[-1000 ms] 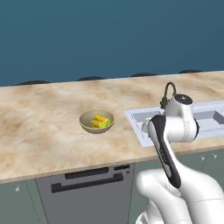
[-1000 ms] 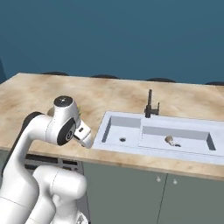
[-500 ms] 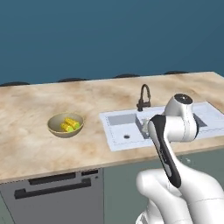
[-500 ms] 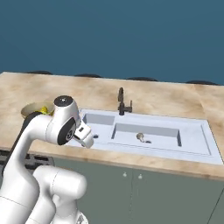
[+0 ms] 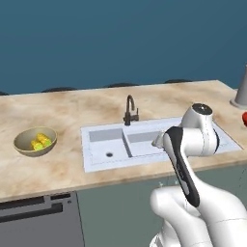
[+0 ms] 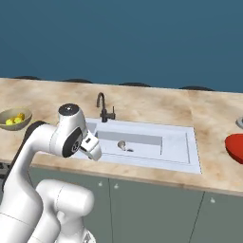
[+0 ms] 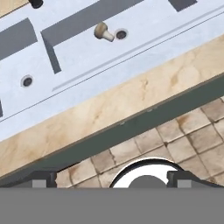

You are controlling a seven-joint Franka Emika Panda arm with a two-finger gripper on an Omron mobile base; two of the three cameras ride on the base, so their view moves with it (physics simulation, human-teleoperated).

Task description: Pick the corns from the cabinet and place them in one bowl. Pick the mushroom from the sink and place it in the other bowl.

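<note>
**Operator:** State the gripper condition and the location of each task item.

**Technician:** The gripper (image 6: 94, 148) hangs near the front edge of the counter (image 6: 209, 114), jaws fully apart and empty. The mushroom (image 6: 122, 144) lies on the floor of the right basin of the sink (image 6: 182, 142), just beside the round drain (image 7: 121, 33). Both corns (image 5: 40, 141) rest in the tan bowl (image 5: 21, 140), well left of the sink. The red bowl (image 6: 235, 147) sits at the right end of the counter and looks empty.

**Operator:** Which faults are likely from here?

**Technician:** Three, in my judgement. First, the mushroom is small and rounded; an off-centre closure may squeeze it sideways towards the drain. Second, a shallow descent may strike the front rim of the sink, since the gripper starts outside and above that rim. Third, the tap (image 5: 129, 110) stands behind the basin divider; a wide swing from the left may clip it.

**Operator:** Where is clearance available?

**Technician:** Above the right basin the space is open. The basin walls limit lateral travel once the fingers are inside. The counter between the sink and the red bowl is bare, giving a free transfer path. A grey object (image 5: 240, 89) stands behind the red bowl; keep the carry low and forward of it.
</note>
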